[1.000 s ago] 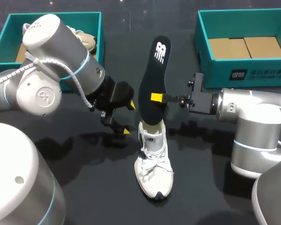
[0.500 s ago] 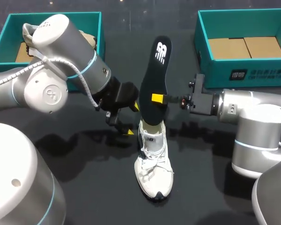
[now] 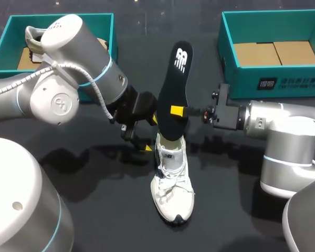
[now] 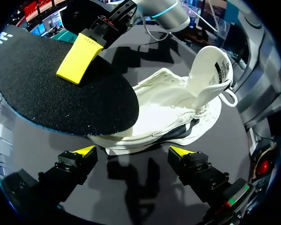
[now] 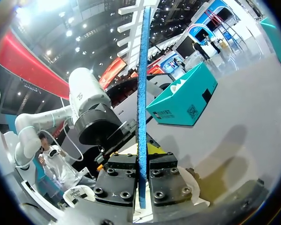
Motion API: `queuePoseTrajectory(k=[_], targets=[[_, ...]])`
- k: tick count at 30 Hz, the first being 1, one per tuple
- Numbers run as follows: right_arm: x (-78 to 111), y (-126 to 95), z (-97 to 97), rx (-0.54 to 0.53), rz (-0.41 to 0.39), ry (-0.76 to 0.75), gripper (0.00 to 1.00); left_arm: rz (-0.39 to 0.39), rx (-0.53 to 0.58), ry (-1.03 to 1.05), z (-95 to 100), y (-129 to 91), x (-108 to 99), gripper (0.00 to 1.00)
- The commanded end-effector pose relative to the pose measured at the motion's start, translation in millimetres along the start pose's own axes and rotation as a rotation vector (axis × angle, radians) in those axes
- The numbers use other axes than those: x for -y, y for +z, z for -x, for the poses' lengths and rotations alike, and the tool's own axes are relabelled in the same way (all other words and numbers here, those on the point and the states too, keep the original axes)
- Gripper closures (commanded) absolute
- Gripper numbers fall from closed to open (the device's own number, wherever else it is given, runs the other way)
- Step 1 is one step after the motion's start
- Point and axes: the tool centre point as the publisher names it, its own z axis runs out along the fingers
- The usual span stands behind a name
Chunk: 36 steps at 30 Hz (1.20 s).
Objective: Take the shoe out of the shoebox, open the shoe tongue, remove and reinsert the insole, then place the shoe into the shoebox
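Insole [image 3: 176,79] pinched upright by right gripper [image 3: 178,110] above shoe [image 3: 170,184], left gripper [image 3: 150,134] spread beside shoe

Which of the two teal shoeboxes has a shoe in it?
The left shoebox, behind the left arm: a pale shoe shows in its corner. The right shoebox holds only brown cardboard.

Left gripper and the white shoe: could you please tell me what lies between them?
Nothing but bare table lies between the open left gripper and the shoe; the left wrist view shows it.
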Motion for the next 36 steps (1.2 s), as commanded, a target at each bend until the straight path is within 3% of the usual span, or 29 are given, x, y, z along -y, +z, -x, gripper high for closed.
queuePoseTrajectory(k=[1,18,36], targets=[[0.6,-1.5,0.6,-0.004,-0.002,-0.013,1.00,0.001,-0.001,0.000,0.4,0.5,0.0,0.00],[-6.4,3.0,1.2,-0.057,-0.008,-0.090,1.00,0.001,-0.001,0.000,0.4,0.5,0.0,0.00],[3.4,0.1,2.8,-0.106,-0.021,-0.145,1.00,0.001,-0.001,0.000,0.4,0.5,0.0,0.00]])
